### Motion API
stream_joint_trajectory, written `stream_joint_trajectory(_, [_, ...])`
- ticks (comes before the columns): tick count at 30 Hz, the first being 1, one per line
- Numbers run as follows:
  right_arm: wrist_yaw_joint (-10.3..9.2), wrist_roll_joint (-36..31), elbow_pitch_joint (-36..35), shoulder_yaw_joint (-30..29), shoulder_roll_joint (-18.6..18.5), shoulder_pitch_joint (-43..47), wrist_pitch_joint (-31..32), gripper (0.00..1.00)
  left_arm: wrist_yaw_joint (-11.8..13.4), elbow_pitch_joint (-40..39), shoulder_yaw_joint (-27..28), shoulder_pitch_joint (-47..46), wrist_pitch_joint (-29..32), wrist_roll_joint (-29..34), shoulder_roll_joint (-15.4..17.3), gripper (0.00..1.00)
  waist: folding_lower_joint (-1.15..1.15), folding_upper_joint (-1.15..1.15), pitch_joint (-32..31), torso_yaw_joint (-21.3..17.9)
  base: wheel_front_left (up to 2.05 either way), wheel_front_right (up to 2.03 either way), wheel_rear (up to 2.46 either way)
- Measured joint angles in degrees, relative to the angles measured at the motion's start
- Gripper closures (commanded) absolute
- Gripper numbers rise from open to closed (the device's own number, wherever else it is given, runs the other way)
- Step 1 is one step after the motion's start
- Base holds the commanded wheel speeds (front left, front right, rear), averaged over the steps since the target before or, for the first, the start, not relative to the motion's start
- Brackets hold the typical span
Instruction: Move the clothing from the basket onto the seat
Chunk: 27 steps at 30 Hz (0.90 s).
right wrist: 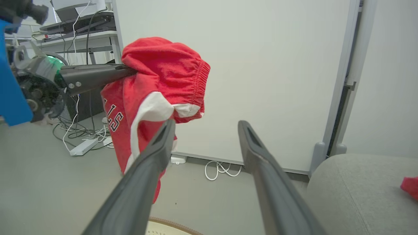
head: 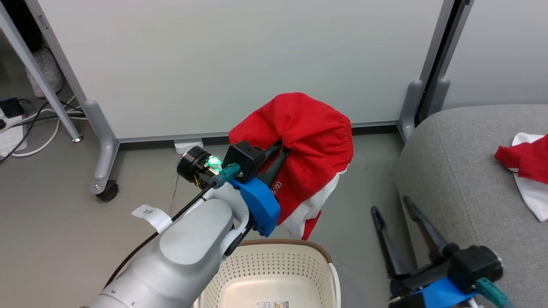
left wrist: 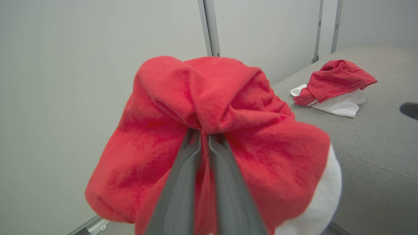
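Note:
My left gripper (head: 283, 150) is shut on a red garment (head: 306, 141) with white panels and lettering, held in the air above the floor, past the basket (head: 317, 265). In the left wrist view the fingers (left wrist: 183, 169) pinch the bunched red garment (left wrist: 209, 130). The basket's cream inside looks bare of clothing. A second red-and-white garment (head: 528, 164) lies on the grey seat (head: 454, 171) at the right. My right gripper (head: 388, 204) stands open beside the seat's edge, holding nothing. In the right wrist view the held garment (right wrist: 156, 85) hangs to the left of its fingers (right wrist: 143, 182).
A white partition panel (head: 239, 60) on grey wheeled feet (head: 102, 179) stands behind the garment. Cables and a power strip (head: 13, 132) lie on the floor at the far left. A desk leg (head: 38, 72) slants there too.

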Motion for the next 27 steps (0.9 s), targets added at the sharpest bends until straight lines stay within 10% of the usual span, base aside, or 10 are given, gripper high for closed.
stream_joint_trajectory(27, [0.0, 3.7, 18.6, 14.3, 2.2, -16.8, 0.0, 0.0, 0.2, -2.3, -2.6, -1.8, 0.0, 1.0, -2.4, 1.0, 0.0, 0.0, 2.8, 4.5, 0.0, 0.0, 0.0])
